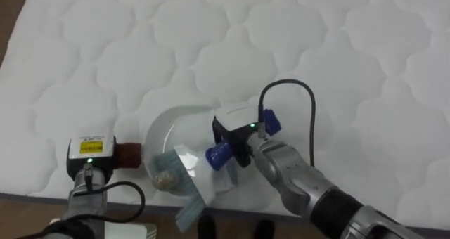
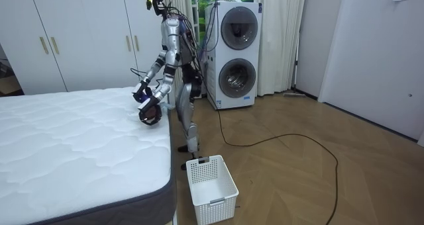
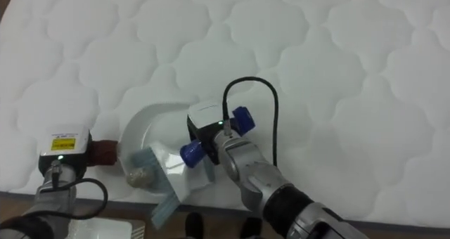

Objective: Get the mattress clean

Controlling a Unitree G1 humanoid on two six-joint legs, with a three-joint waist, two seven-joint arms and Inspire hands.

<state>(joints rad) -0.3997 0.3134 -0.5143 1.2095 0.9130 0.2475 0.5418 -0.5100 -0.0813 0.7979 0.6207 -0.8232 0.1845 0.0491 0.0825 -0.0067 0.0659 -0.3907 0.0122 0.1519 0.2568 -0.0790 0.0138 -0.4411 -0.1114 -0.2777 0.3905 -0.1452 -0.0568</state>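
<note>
Left eye view: white dustpan and blue-bristled brush at near edge of mattress (image 1: 316, 42), between left hand (image 1: 128, 154) and right hand (image 1: 235, 126), the latter overlapping them; fingers of both hidden, hold impossible to tell.

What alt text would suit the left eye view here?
The robot's right hand is lowered over a white dustpan and a blue-bristled brush at the near edge of a white quilted mattress. Its left hand is beside the dustpan, to the left.
</note>
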